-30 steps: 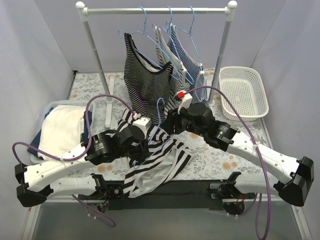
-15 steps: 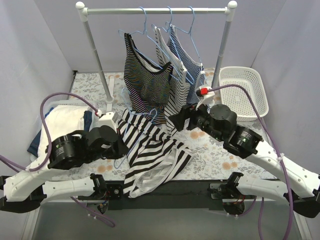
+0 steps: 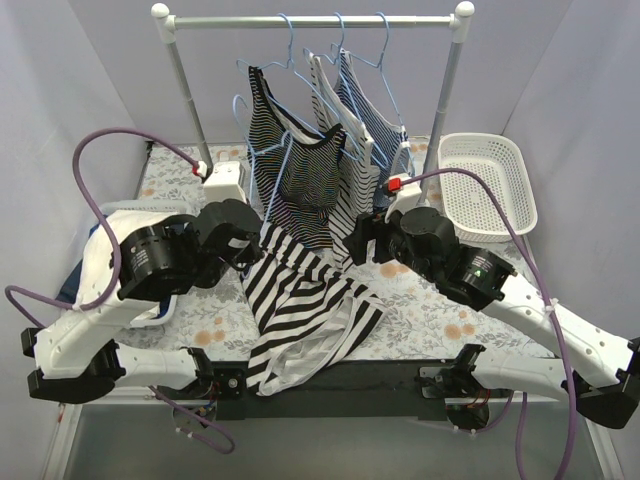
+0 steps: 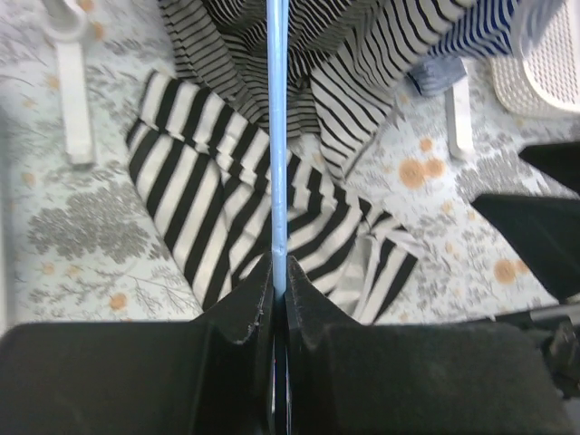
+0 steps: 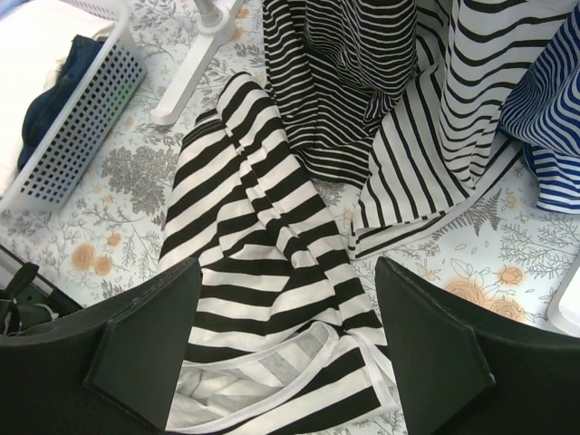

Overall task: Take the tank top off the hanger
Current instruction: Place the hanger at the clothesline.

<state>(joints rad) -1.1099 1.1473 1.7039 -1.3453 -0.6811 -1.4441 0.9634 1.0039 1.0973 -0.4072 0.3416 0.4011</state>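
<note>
Left gripper (image 4: 279,272) pinched shut on the blue hanger (image 4: 276,136) has just lifted it up, right gripper (image 5: 288,299) now wide open and empty, tank top (image 5: 263,245) slack on the table (image 5: 127,172) beneath both, so it looks off the hanger

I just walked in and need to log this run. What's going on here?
The left gripper has its jaws shut on a blue hanger, held up in front of the clothes rail. The wide-striped tank top lies crumpled on the table, apparently free of the hanger. The right gripper hangs open above the tank top, holding nothing. Other striped tops hang on the rail.
</note>
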